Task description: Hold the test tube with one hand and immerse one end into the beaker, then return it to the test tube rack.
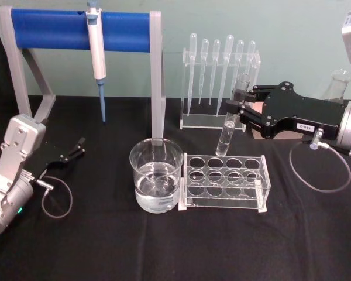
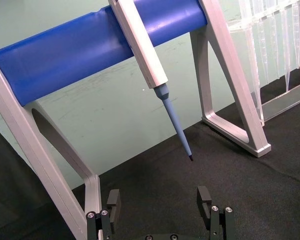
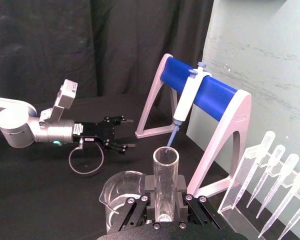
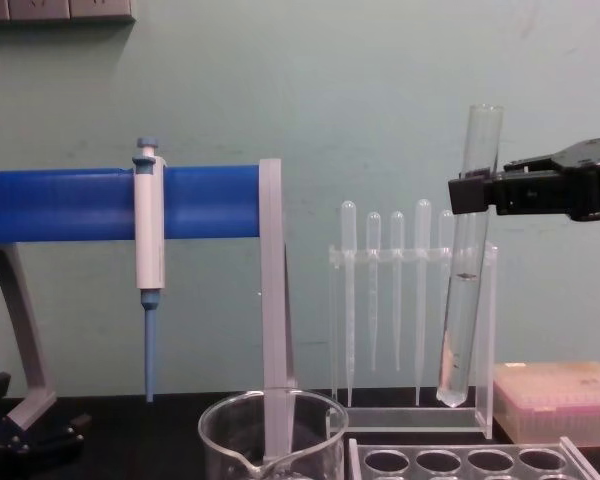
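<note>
The test tube [image 1: 230,120] is a long clear glass tube. It hangs nearly upright and slightly tilted in the air, above the back of the clear holed rack [image 1: 225,182]. My right gripper [image 1: 238,108] comes in from the right and is shut on the tube's upper part, seen side-on in the chest view [image 4: 477,192] and from above in the right wrist view [image 3: 165,206]. The tube's rounded end [image 4: 450,395] is clear of the rack. The beaker [image 1: 156,175], part-filled with clear liquid, stands to the rack's left. My left gripper [image 1: 76,149] rests open at the far left.
A stand with a blue bar [image 1: 52,26] holds a blue-and-white pipettor [image 1: 97,55] at the back left. A clear holder with several plastic pipettes [image 1: 220,82] stands behind the tube. A pink box [image 4: 560,400] and a glass flask [image 1: 338,85] sit at the back right.
</note>
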Motion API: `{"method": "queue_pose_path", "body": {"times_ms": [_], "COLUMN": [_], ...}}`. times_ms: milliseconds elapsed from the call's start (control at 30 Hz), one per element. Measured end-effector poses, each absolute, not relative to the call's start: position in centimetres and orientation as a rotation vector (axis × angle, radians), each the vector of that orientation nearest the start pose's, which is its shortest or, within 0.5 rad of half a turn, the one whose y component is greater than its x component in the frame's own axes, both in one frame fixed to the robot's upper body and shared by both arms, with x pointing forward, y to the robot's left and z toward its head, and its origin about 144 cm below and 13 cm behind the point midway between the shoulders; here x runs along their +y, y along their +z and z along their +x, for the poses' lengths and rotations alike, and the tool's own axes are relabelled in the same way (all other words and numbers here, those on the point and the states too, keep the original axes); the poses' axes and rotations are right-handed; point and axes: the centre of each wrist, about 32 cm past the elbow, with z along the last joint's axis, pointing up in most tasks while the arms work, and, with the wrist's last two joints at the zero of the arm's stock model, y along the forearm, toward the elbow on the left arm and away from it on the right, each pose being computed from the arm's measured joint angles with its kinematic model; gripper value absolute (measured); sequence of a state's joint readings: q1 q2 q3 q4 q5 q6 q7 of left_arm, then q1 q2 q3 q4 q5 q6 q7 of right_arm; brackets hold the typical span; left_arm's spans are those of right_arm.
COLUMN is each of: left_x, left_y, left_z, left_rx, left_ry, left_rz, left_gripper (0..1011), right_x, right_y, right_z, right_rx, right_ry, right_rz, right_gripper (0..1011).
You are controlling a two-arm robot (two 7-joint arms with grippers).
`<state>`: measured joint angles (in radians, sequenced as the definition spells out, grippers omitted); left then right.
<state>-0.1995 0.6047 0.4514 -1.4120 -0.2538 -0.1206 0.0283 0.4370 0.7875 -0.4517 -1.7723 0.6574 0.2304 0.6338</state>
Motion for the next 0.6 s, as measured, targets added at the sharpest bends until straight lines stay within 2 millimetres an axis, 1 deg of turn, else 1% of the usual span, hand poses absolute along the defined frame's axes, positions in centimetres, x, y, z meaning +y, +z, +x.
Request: {"method": "queue_pose_path", "body": {"times_ms": [600], "left_x": [30.97], "left_y": [113.98], "left_z": [48.86], "left_rx": [-0.285], "left_ry": [1.248], "left_rz": [0.304], "left_gripper": [1000], "right_x": [-29.47], "right_y": [132.16], "right_z": [50.83], "right_rx": [-0.153], "right_ry": [-0.517], "right_rz": [-0.182], "right_gripper": [241]}}
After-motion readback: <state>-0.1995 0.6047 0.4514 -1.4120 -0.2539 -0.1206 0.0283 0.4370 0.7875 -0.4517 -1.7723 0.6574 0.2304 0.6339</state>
